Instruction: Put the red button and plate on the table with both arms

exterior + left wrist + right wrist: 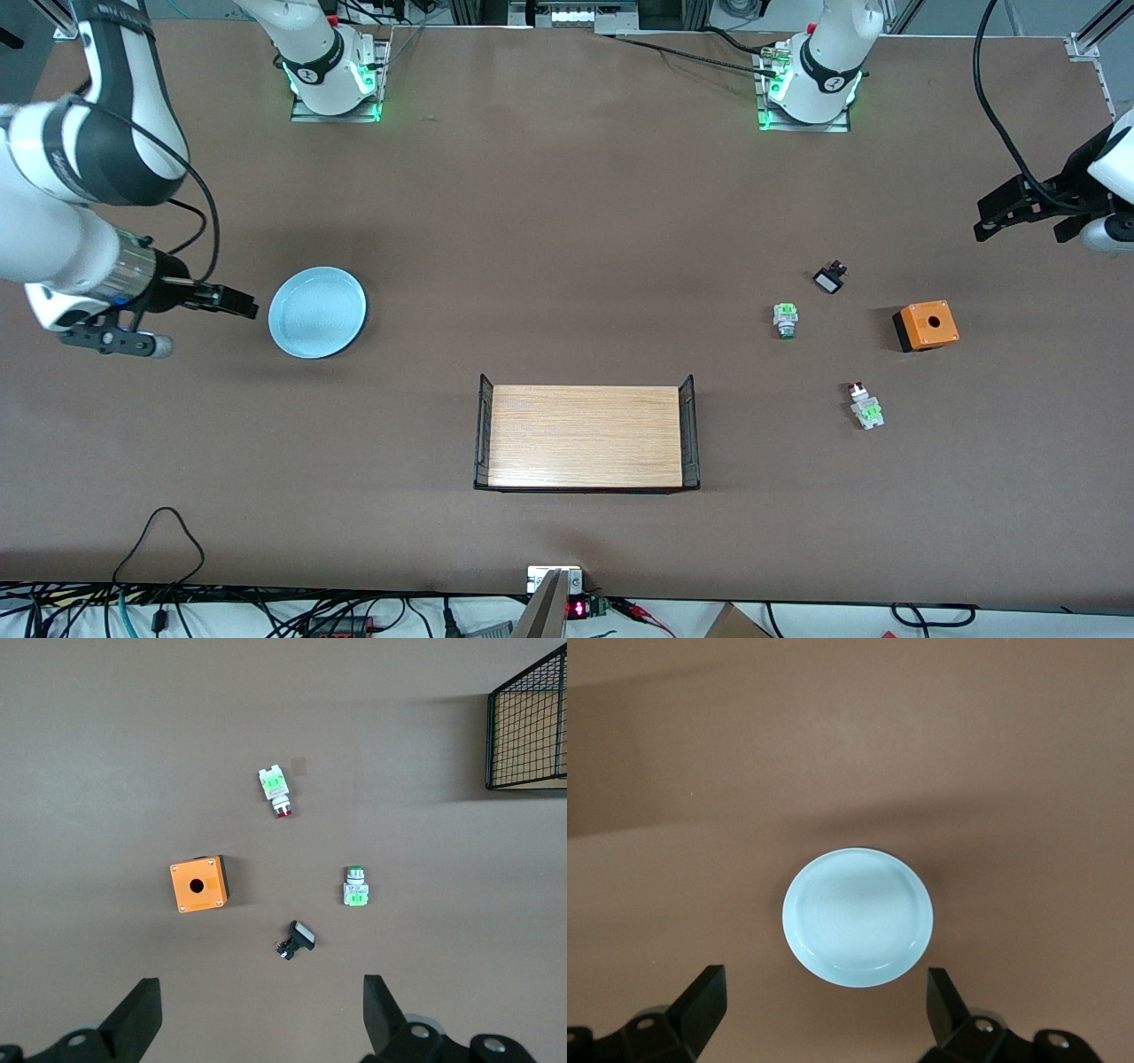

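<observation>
Plate [317,312] and red button [864,405] are both seen resting on the table [567,221], well apart, each toward a different arm's end. The plate lies flat toward the right arm's end, with nothing on it. The button lies toward the left arm's end, nearer to the front camera than the orange box [926,325], the green-and-silver switch [785,320] and the small black switch [830,279]. A wooden rack [586,435] stands between the two groups, nearer to the front camera.

The right gripper [232,301] is held just beside the plate's rim, at the table's right-arm end; in the right wrist view its fingers [700,1001] are spread wide with nothing between them, and the plate [857,917] is centred ahead of them. The left gripper [1005,213] is held over the edge of the table at the left arm's end, also spread wide and empty, as the left wrist view shows [257,1014].

The coming move is judged to turn on the button's lie: from the left gripper it is the farthest of the small parts, past the orange box [198,884], and its long axis [276,790] runs roughly along the gripper's line of approach, red cap toward the gripper. A grip across its narrow middle is likely called for.
</observation>
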Motion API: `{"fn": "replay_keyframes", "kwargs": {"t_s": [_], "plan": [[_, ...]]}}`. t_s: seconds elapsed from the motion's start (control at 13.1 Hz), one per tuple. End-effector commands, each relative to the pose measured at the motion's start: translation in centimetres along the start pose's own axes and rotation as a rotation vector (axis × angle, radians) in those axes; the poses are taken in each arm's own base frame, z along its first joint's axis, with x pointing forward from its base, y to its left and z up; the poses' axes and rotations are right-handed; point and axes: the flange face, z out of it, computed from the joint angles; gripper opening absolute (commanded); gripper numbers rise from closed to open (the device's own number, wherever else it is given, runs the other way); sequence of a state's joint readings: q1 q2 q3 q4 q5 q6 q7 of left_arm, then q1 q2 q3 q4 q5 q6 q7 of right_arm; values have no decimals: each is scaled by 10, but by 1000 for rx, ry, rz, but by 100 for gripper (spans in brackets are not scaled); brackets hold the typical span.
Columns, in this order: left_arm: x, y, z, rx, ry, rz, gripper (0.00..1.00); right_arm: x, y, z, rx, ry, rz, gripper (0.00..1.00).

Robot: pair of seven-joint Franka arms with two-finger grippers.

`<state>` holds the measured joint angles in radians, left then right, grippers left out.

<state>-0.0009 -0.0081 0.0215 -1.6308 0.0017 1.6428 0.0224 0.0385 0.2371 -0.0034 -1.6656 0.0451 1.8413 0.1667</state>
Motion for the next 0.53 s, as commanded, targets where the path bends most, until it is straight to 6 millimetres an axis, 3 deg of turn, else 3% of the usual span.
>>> {"fn": "replay_keyframes", "kwargs": {"t_s": [0.0, 0.23, 0.46], "plan": [[-6, 1, -6, 29, -1, 12, 100, 5, 5, -44, -77, 38, -16, 100], [-6, 0, -6, 29, -1, 12, 100, 3, 49, -79, -82, -2, 47, 100], [-6, 1, -6, 29, -1, 14, 100, -7, 61, -99, -82, -22, 19, 100]]}}
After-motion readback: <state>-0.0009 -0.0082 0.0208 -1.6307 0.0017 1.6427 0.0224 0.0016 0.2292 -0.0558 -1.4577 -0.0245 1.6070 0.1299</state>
